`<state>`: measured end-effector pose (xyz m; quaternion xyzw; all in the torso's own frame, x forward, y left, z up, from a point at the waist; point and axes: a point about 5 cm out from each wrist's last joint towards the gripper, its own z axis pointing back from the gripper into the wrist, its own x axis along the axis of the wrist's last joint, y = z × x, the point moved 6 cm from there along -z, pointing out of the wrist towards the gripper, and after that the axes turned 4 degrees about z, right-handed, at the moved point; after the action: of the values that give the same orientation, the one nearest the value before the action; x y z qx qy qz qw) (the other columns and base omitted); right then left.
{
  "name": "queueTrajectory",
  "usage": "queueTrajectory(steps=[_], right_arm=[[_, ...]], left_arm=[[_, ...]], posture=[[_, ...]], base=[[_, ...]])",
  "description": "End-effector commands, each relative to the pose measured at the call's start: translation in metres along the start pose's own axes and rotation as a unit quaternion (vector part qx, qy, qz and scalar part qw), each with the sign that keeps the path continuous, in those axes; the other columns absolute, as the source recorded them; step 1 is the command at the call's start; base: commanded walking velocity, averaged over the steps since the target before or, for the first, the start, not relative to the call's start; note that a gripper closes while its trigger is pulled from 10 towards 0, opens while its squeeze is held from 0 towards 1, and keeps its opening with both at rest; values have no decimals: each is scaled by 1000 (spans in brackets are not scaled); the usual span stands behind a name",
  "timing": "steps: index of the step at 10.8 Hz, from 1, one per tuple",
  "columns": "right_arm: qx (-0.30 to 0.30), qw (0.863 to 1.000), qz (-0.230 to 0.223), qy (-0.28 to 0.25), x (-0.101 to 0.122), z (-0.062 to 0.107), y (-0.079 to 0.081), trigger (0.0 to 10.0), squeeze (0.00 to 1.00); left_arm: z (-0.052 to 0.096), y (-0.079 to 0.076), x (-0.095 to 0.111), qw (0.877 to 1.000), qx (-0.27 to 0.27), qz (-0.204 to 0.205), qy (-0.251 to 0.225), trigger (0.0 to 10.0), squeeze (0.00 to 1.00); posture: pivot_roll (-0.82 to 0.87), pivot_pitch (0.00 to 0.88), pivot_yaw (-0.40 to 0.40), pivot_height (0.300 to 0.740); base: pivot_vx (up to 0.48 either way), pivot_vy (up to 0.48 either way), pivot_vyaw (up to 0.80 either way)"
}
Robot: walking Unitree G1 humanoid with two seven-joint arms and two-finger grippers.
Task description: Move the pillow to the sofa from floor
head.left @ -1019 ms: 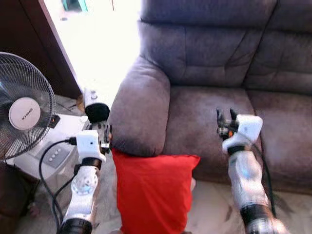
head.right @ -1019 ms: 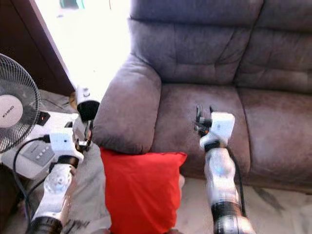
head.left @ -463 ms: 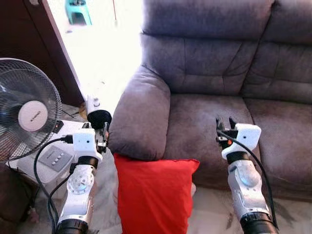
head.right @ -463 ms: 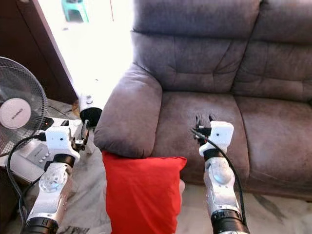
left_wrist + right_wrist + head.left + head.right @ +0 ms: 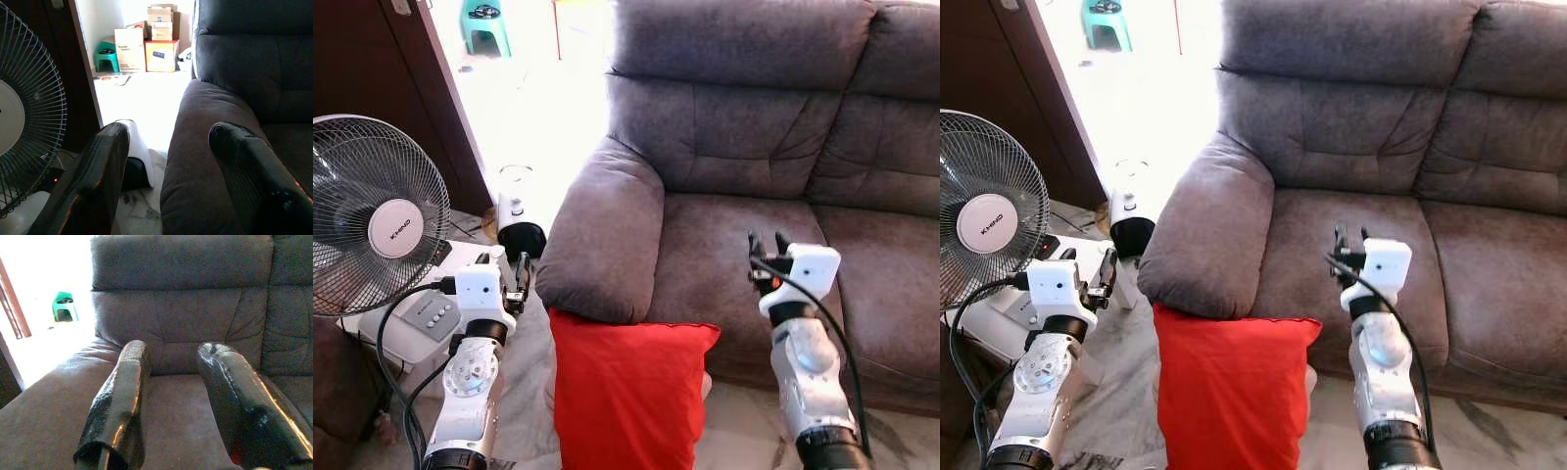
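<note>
The grey-brown sofa spreads across what is before me, and I place everything else against it. The red pillow stands upright on the floor, its top edge leaning against the sofa's front, just below the left armrest and the near seat cushion. A standing fan is well off the sofa's left end, with a small white appliance between it and the armrest. My left gripper is raised just beside the armrest's outer side, its two black fingers spread apart and empty. My right gripper is held over the front of the seat cushion, fingers likewise parted, holding nothing.
</note>
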<state>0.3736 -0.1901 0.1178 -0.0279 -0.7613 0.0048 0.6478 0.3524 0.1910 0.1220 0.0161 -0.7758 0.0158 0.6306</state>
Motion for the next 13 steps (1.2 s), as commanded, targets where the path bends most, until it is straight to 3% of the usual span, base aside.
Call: queueTrajectory(steps=[1, 13], right_arm=[[-1, 1000, -3, -5, 4, 1, 1, 10000, 0], [3, 1000, 3, -1, 9, -2, 5, 10000, 0]], left_arm=[[1, 1, 1, 1000, -2, -2, 2, 10000, 0], [0, -3, -3, 1000, -6, 5, 16, 10000, 0]], posture=[[68, 54, 3, 714], [65, 113, 1, 714]], base=[[0, 0, 0], [0, 0, 0]])
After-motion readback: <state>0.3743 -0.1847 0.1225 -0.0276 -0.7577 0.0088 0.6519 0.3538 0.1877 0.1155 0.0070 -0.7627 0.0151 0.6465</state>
